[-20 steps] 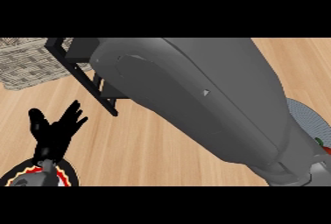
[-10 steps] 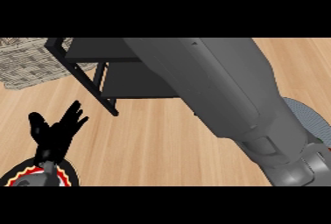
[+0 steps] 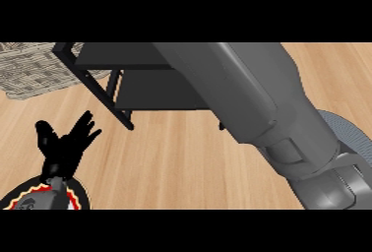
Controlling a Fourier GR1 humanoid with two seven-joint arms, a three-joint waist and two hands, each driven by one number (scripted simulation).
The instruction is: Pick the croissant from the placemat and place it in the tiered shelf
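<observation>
Tiered shelf (image 3: 156, 83) shelves bare where visible; right forearm (image 3: 254, 108) covers part.

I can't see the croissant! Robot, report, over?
Left hand open, resting low left. Right hand hidden; grey right forearm blocks view. Croissant not visible. Black tiered shelf ahead.

1. Tiered shelf (image 3: 156, 81) stands at the counter's (image 3: 181, 167) far middle.
2. Woven basket (image 3: 33, 71) lies left of the shelf, partly behind its frame.
3. Plate (image 3: 352, 138) lies at right edge, behind the right forearm (image 3: 269, 118).
4. Left hand (image 3: 67, 145) rests at lower left.
</observation>
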